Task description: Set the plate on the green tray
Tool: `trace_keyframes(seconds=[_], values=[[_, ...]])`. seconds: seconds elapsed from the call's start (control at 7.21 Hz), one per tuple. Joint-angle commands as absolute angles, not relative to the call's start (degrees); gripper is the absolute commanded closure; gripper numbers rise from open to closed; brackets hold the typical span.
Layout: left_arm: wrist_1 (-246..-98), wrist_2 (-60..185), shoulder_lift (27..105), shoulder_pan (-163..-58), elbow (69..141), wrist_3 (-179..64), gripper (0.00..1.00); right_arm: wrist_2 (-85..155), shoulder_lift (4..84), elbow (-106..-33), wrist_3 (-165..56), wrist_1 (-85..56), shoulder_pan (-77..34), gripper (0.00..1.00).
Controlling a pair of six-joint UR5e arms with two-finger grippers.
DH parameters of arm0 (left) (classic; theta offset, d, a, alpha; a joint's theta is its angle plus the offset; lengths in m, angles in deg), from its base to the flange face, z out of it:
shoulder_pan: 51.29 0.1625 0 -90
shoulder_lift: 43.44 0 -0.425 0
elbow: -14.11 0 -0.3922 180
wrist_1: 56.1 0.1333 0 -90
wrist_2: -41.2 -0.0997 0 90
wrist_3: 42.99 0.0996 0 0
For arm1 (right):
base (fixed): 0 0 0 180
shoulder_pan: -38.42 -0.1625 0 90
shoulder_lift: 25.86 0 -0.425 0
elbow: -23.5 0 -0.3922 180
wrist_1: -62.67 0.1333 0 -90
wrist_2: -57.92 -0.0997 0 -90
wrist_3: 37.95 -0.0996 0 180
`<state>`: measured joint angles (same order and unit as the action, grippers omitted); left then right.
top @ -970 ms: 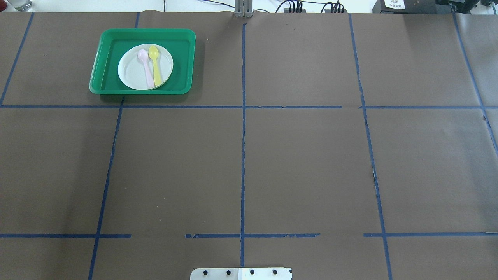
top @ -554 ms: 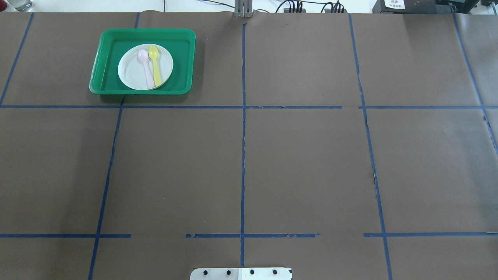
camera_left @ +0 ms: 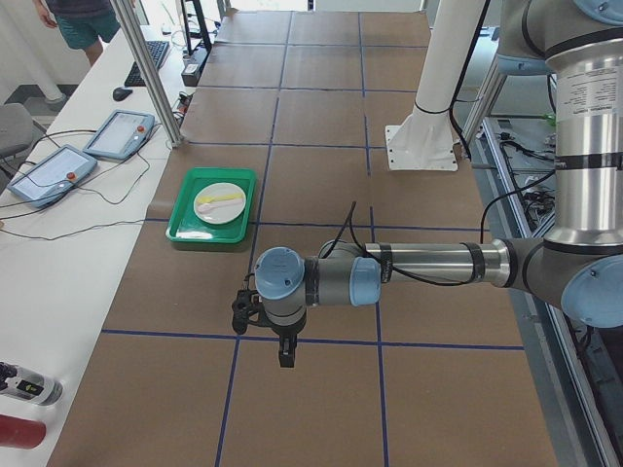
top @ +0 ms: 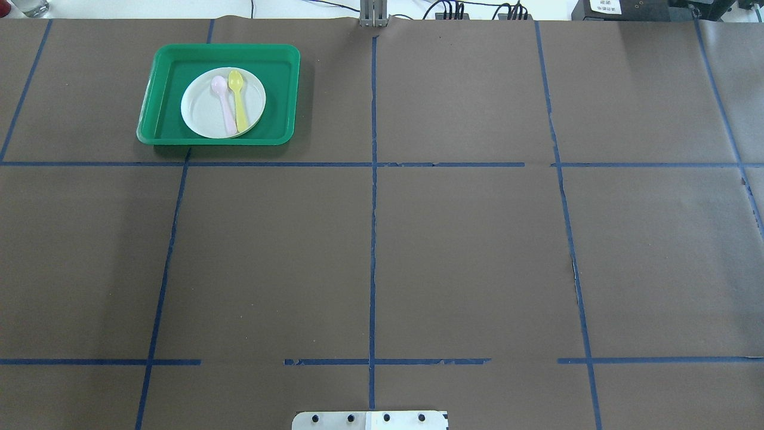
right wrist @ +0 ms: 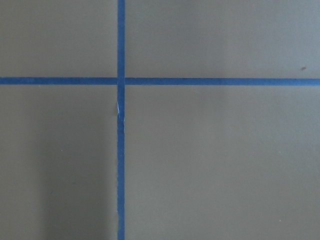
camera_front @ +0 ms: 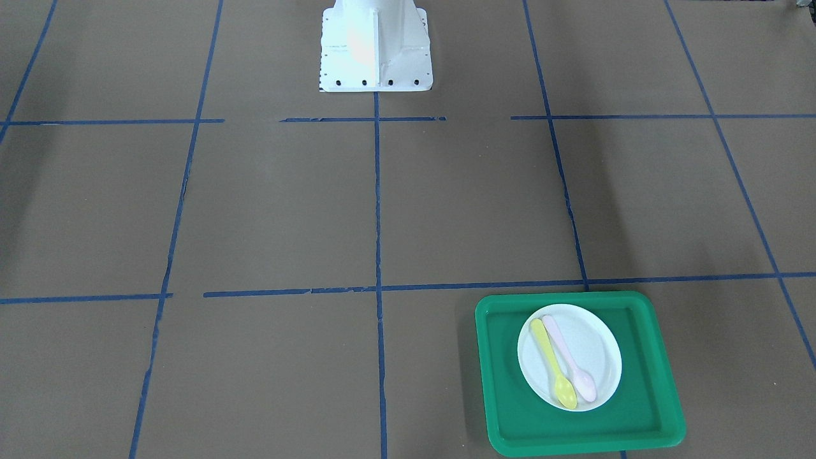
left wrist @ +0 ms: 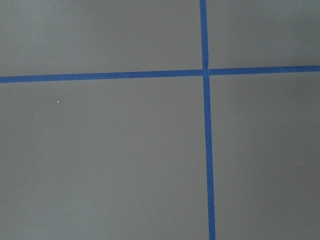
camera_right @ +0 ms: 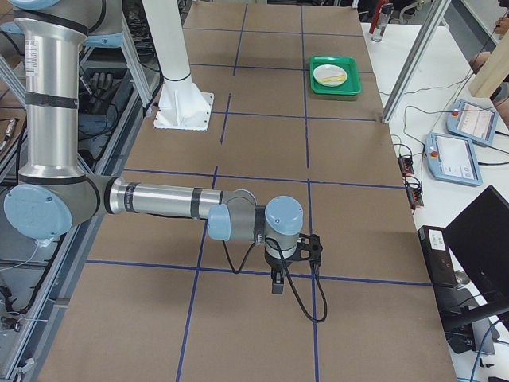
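The small white plate (top: 200, 116) lies inside the green tray (top: 280, 89) at the far left of the table, with a pink spoon (top: 224, 107) and a yellow spoon (top: 239, 101) on it. The plate (camera_front: 596, 347) and tray (camera_front: 644, 389) also show in the front view. My left gripper (camera_left: 283, 356) shows only in the left side view, over bare table well away from the tray (camera_left: 185, 222); I cannot tell if it is open. My right gripper (camera_right: 277, 285) shows only in the right side view, far from the tray (camera_right: 334, 86); I cannot tell its state either.
Brown paper with blue tape lines covers the table. The robot's white base (camera_front: 375, 44) stands at the near middle edge. Teach pendants (camera_left: 117, 134) and cables lie on the white bench beyond the tray. Both wrist views show only paper and tape.
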<state>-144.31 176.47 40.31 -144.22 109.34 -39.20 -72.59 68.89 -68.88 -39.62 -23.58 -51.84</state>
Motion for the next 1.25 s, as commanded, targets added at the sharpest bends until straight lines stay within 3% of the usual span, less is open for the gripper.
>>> trace_keyframes(seconds=[0.0,1.11], values=[[-144.08,176.47,40.32,-144.19,109.12,-39.21,0.00,-72.59,68.89,-68.88,-39.62,-23.55,-51.84,0.00],[-144.26,176.55,41.02,-144.19,108.24,-39.21,0.00,-72.59,68.89,-68.88,-39.62,-23.64,-51.84,0.00]])
